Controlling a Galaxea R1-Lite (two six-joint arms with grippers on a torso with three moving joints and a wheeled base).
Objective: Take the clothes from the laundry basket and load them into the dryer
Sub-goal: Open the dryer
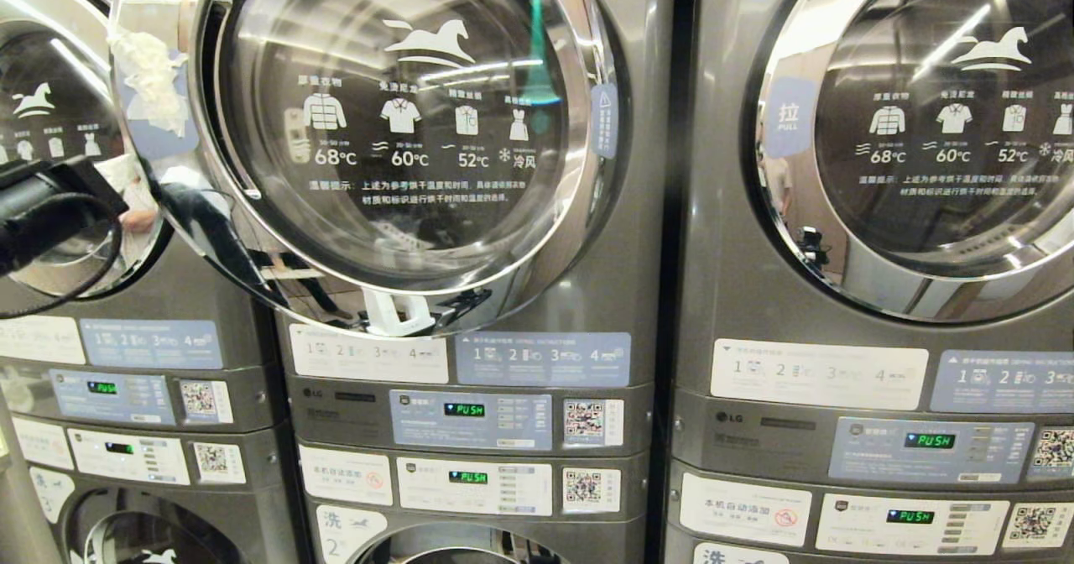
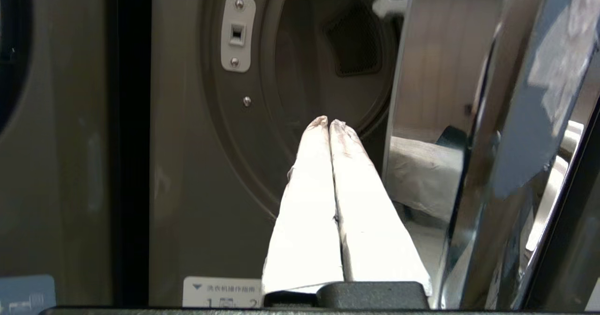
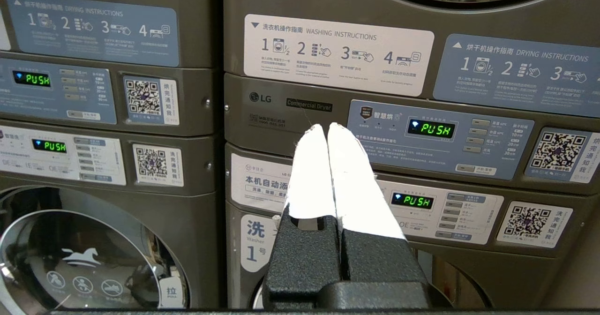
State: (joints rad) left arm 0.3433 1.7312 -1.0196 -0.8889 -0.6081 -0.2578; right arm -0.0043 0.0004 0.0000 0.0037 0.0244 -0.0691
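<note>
The middle dryer's round glass door [image 1: 394, 127] stands swung open toward me. My left arm [image 1: 38, 211] shows at the head view's far left, beside the door's handle side. My left gripper [image 2: 329, 120] is shut with nothing between its white fingers. It points at the dark drum opening [image 2: 328, 57], with the latch plate [image 2: 236, 33] on one side and the door's chrome rim [image 2: 473, 165] close on the other. My right gripper [image 3: 323, 126] is shut and empty, parked low facing the right machine's control panel [image 3: 438, 139]. The clothes and the laundry basket are out of view.
Stacked grey machines fill the view: a left dryer [image 1: 50, 127], a right dryer with its door shut [image 1: 931, 127], and washers below [image 1: 453, 547]. Control panels with green displays [image 1: 464, 409] run across the middle.
</note>
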